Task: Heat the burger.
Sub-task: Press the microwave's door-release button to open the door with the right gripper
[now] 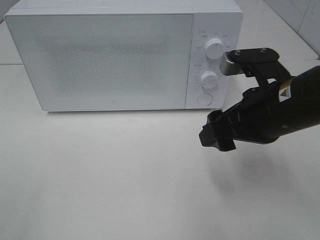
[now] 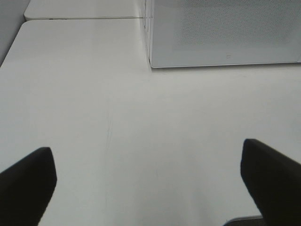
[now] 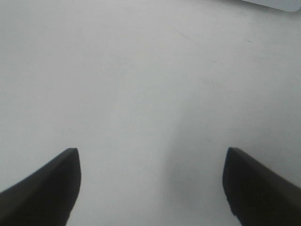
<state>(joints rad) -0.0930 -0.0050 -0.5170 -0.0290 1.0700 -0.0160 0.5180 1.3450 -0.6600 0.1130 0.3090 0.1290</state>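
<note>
The burger is out of view. A white microwave (image 1: 110, 60) stands at the back of the table with its door closed; its front lower corner also shows in the left wrist view (image 2: 225, 33). My right gripper (image 1: 221, 95) hovers in front of the microwave's control panel, open, with one finger up by the upper knob (image 1: 215, 48) and the other lower, over the table. In the right wrist view the right gripper (image 3: 150, 188) has only bare table between its fingers. My left gripper (image 2: 150, 183) is open above the table, left of the microwave, holding nothing.
The control panel has a lower knob (image 1: 209, 79) and a round button (image 1: 205, 99) beneath it. The white table (image 1: 125, 175) stretches in front of the microwave. A seam between tabletops (image 2: 84, 18) runs behind the microwave's left side.
</note>
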